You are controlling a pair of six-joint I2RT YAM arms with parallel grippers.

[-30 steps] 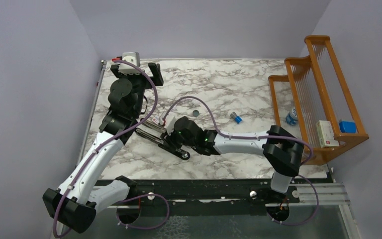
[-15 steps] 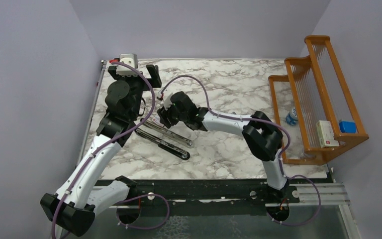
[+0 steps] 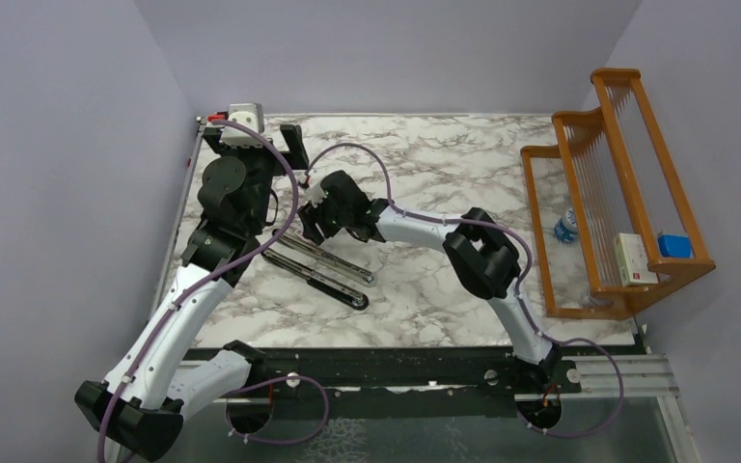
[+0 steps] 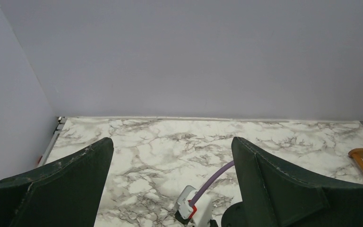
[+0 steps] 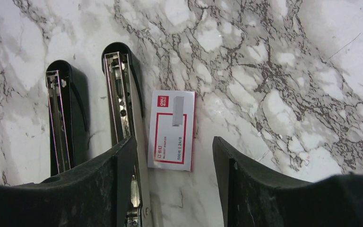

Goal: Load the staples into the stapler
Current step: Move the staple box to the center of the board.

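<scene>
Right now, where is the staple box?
In the right wrist view, the staple box lies flat on the marble table, beside the opened stapler, under the right tool.

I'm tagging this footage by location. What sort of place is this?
Most likely a robotics lab test cell, not an office: left arm and right arm mounted at a marble-patterned table, plain lilac walls closing it in, and staged props such as an opened stapler and a staple box.

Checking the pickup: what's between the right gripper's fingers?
In the right wrist view, the white-and-red staple box lies on the marble, framed between the right gripper's open fingers, beside the opened stapler.
</scene>
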